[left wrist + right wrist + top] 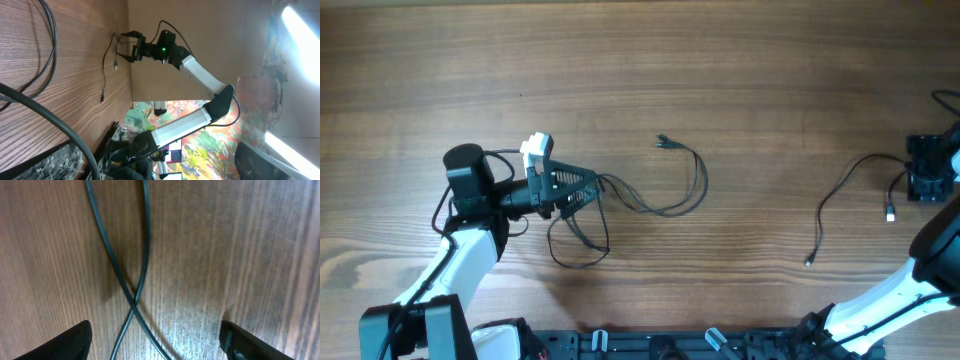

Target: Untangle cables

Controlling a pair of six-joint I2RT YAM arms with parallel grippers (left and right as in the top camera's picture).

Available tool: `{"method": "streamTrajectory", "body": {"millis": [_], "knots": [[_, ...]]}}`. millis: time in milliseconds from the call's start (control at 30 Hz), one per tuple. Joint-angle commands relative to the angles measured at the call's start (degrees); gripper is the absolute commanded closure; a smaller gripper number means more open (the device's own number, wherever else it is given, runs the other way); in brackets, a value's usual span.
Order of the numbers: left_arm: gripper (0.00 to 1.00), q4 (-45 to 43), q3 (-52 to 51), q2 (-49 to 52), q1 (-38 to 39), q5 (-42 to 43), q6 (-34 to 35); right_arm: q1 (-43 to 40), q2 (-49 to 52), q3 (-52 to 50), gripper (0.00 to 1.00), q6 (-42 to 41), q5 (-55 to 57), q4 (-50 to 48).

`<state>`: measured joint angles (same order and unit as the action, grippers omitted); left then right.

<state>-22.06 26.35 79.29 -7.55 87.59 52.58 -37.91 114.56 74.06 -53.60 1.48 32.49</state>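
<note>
Cables (670, 195) lie in two groups on the desk (750, 80).
At the right edge the right tool (157, 337) is spread wide and empty over a crossing, probably to part it; the left tool (582, 188) is over the loops, its grip unclear.

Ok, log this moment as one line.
left jaws: over looped cable, grip unclear | right jaws: open over crossed cable | cables: apart, both on table

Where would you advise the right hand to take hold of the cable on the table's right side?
Probably the cable's single run left of the right hand, from straight above, fingers across it: it lies flat and alone there, away from the crossing.
</note>
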Motion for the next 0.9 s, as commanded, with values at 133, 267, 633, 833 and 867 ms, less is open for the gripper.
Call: {"method": "streamTrajectory", "body": {"millis": [133,267,633,833,867], "knots": [[0.00,0.07,-0.33,0.39,0.28,-1.73,-1.14,0.24,5.79,-0.63,0.95,3.91,-4.17,-0.13],[0.00,0.09,-0.33,0.39,0.28,-1.73,-0.68,-0.07,5.77,-0.09,0.96,5.66,-2.38,-0.87],[0.00,0.07,-0.33,0.39,0.26,-1.77,0.37,-7.85,-4.81,20.65,0.96,5.64,-4.28,0.52],[0.00,0.04,-0.33,0.39,0.26,-2.29,0.39,-14.86,-10.23,34.86,0.77,3.19,-10.88,0.07],[0.00,0.07,-0.33,0.39,0.28,-2.43,0.39,-14.88,-10.21,34.84,0.63,2.95,-11.47,1.14]]}}
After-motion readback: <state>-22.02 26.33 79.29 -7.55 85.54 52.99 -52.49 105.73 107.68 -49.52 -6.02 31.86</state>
